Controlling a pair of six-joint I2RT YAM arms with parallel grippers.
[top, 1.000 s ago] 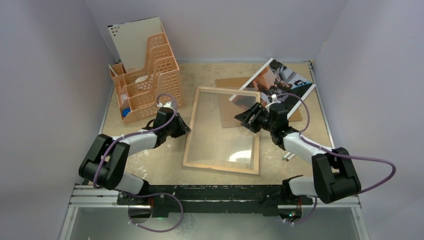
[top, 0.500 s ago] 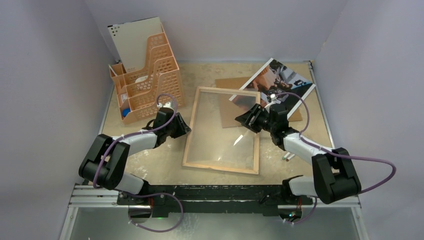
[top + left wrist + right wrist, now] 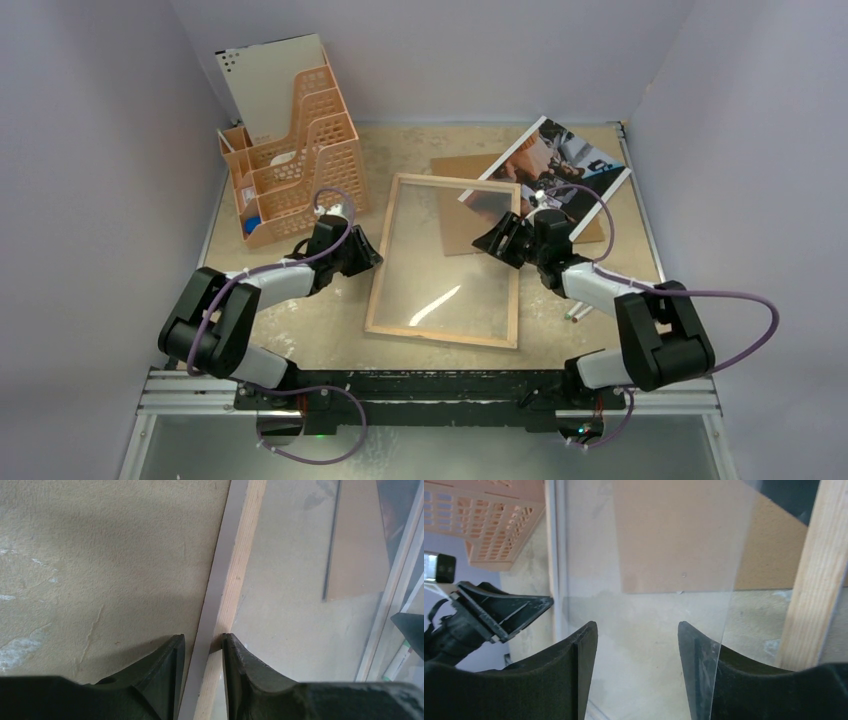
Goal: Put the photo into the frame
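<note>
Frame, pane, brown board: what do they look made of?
Frame: light, bare-looking wood with visible grain; its pale grey outer face may be painted.
Pane: clear and glossy, with a glare streak; glass or acrylic, can't tell.
Board: flat, brown and matte; looks like hardboard or thick card.

We find free worktop (image 3: 300, 325) at lower left. The orange organizer (image 3: 300, 170) blocks the upper left, the frame (image 3: 440, 335) the centre, the photo (image 3: 560, 160) and backing board (image 3: 460, 165) the upper right.
</note>
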